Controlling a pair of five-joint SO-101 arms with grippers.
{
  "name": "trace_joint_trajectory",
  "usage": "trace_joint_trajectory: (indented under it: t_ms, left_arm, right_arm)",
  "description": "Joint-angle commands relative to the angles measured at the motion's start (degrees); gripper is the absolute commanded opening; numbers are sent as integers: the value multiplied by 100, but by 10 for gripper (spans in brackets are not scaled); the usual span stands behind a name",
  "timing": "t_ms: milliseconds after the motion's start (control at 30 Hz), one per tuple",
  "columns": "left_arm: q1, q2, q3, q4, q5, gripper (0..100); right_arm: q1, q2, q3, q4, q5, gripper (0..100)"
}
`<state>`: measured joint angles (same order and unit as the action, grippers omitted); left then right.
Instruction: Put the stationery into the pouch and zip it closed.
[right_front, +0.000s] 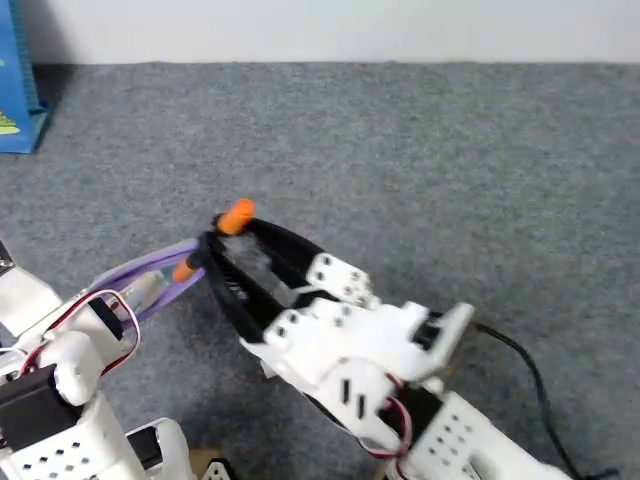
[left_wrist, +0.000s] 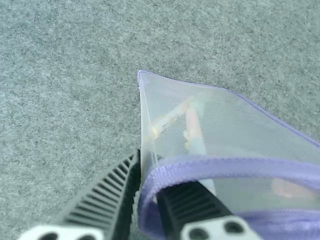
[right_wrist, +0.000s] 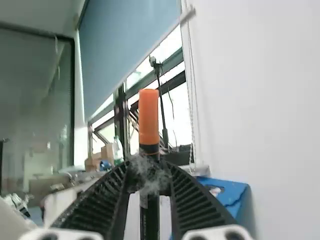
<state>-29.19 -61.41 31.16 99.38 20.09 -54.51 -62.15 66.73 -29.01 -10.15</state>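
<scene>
Marker (right_wrist: 148, 117) clamped in right tool (right_wrist: 149, 175), pouch (left_wrist: 240, 130) pinched by left tool (left_wrist: 146, 180)

Wide passage lies over the far and right bench (right_front: 450, 150). The left arm (right_front: 60, 400) and the right arm (right_front: 400, 360) crowd the near side around the pouch (right_front: 150, 272); a blue box (right_front: 15, 90) stands far left.

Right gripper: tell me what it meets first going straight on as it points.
The way looks free: the right gripper, shut on the pen, points into open air. The pouch seems beside its tips, not ahead, though depth is unclear.
</scene>
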Motion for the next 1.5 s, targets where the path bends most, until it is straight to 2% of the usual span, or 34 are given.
trace_joint_trajectory:
  t_ms: [0, 367, 533, 733, 833, 1000, 1233, 1467]
  left_arm:
    - [-53, 18, 31, 97, 53, 11]
    - [-53, 18, 31, 97, 53, 11]
    - [-53, 18, 31, 97, 53, 11]
    - [-53, 18, 31, 97, 53, 11]
    - [-53, 18, 31, 97, 53, 11]
    - [-53, 18, 31, 97, 53, 11]
    - [-53, 18, 110, 97, 53, 11]
    - [-53, 18, 101, 97, 53, 11]
  right_arm:
    - [-13, 725, -44, -629, 308, 8]
    - [-462, 2396, -18, -1516, 1670, 8]
    - [-470, 2712, -18, -866, 2330, 21]
    - [-585, 2668, -18, -242, 2699, 253]
    - [-585, 2308, -18, -4, 2743, 277]
    - [-497, 980, -18, 1578, 2725, 277]
    - [382, -1244, -26, 4769, 2418, 277]
    - [954, -1982, -26, 7530, 2347, 277]
